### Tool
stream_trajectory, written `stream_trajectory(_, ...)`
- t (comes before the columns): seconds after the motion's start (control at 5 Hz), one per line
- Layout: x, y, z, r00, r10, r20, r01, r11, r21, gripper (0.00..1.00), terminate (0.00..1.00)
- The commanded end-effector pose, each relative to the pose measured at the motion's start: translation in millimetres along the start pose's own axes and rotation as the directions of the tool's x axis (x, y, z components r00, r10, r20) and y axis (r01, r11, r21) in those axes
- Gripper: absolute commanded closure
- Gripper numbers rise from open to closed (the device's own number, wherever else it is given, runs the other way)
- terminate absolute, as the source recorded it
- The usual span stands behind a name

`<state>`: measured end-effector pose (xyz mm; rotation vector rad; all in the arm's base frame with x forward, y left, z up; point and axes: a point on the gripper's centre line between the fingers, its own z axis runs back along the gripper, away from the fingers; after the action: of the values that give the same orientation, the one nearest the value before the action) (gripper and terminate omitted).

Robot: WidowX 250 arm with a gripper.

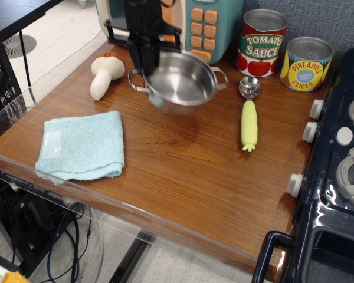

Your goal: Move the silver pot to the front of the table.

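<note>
The silver pot [183, 82] is a shallow shiny steel pot with two wire loop handles. It hangs tilted above the back of the brown wood-grain table [183, 171], lifted clear of the surface. My black gripper [146, 59] comes down from the top and is shut on the pot's left rim. Its fingertips are partly hidden by the rim.
A light blue cloth [82, 145] lies at the front left. A toy mushroom [104, 73] lies left of the pot. A silver scoop with a yellow-green handle [248, 118], two tin cans [261, 42], a teal toy register [209, 26] and a dark blue stove [336, 177] stand right and behind.
</note>
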<state>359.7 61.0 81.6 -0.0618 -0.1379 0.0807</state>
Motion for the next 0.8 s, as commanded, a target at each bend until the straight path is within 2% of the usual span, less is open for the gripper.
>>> stream_trajectory(0.0,-50,-42,6,0.99,-0.142,0.006,0.142,0.987,-0.071,1.0,0.0)
stream_trajectory(0.4,-90,-66,-13,0.97,-0.237,-0.051,0.231,0.968,-0.098,1.0,0.0)
stream_trajectory(0.6,-97,-72,-23,0.961,-0.264,-0.077,0.257,0.962,-0.095,1.0,0.0)
